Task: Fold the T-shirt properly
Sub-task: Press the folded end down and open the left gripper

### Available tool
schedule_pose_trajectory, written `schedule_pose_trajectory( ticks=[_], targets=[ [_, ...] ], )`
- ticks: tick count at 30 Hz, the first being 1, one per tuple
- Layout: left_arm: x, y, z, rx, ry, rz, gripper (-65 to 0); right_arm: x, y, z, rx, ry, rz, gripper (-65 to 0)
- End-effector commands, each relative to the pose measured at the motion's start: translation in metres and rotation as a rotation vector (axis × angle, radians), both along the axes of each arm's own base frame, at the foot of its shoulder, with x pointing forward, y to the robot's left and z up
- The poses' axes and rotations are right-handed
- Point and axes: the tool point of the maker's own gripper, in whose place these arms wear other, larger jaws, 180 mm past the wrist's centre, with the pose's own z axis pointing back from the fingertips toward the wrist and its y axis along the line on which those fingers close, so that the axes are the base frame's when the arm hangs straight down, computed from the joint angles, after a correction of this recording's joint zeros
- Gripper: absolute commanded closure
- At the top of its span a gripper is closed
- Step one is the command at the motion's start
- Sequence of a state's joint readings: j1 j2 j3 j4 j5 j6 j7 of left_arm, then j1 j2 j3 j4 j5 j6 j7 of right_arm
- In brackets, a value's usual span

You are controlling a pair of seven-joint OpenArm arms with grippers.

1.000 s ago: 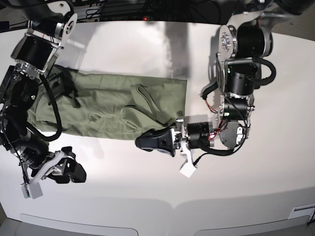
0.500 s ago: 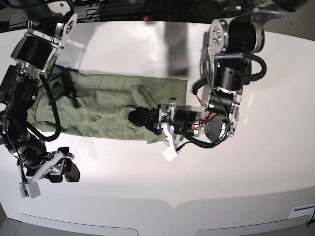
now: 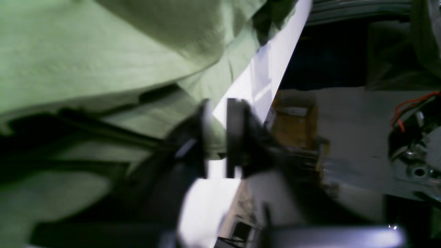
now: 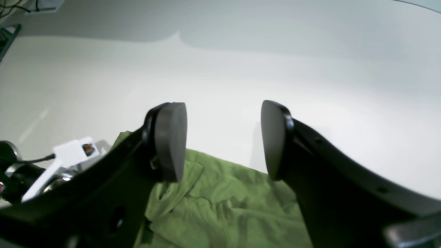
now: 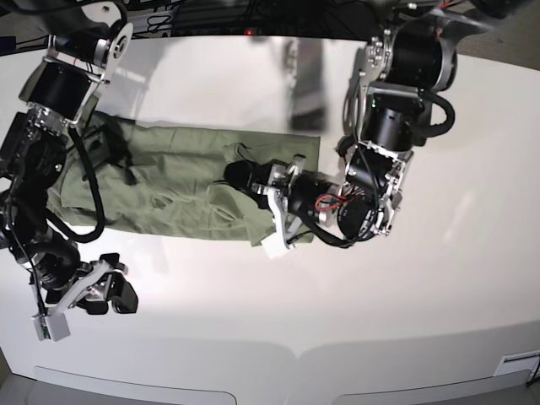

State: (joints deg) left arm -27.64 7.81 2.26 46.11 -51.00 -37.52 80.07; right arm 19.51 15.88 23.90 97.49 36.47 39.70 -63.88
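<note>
The left gripper (image 3: 216,137) has its two flat black pads nearly together, pinching a thin fold of the T-shirt (image 5: 181,181) between them; in the wrist view a sliver of green cloth shows in the slot. The right gripper (image 4: 222,137) stands wide with nothing between its smooth, rounded, matte black pads, hovering over the table (image 5: 253,329) near the front left of the base view.

The T-shirt is soft, wrinkled sage-green cotton, lying flat on the glossy white table as a long band, rumpled where a flap is turned over near its middle.

A second ago the left gripper hovered over bare table just in front of the cloth's edge with its jaws apart; since then it has moved over the shirt and shut. The right arm has barely shifted.

The shirt's long axis runs left to right across the base view, its square-cut end towards the left arm.
</note>
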Motion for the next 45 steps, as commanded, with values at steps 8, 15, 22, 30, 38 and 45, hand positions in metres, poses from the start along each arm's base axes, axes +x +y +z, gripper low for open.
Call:
schedule_pose_trajectory(
  ticks=[8,15,22,30,38,45],
  targets=[
    [0.049,-0.002,0.078,-0.029,-0.309,0.038,0.0,0.006,-0.001,0.021,0.006,-0.070,0.008,-34.5],
    [0.070,0.027,0.085,0.220,-0.512,0.064,0.0,0.006,0.000,0.021,0.006,-0.070,0.008,-34.5],
    [0.038,0.027,0.025,0.371,-0.462,0.051,0.0,0.006,0.000,0.022,0.009,-0.070,0.010,-34.5],
    [0.030,0.030,0.002,0.445,-0.465,0.097,0.0,0.006,0.000,0.021,0.009,-0.070,0.009,-34.5],
    [0.029,0.008,0.023,0.276,-0.438,0.138,0.0,0.006,0.000,0.022,0.012,-0.072,0.011,-34.5],
    [0.034,0.001,0.033,0.210,-0.447,0.175,0.0,0.006,0.003,0.025,0.026,-0.084,0.019,-34.5]
  ],
)
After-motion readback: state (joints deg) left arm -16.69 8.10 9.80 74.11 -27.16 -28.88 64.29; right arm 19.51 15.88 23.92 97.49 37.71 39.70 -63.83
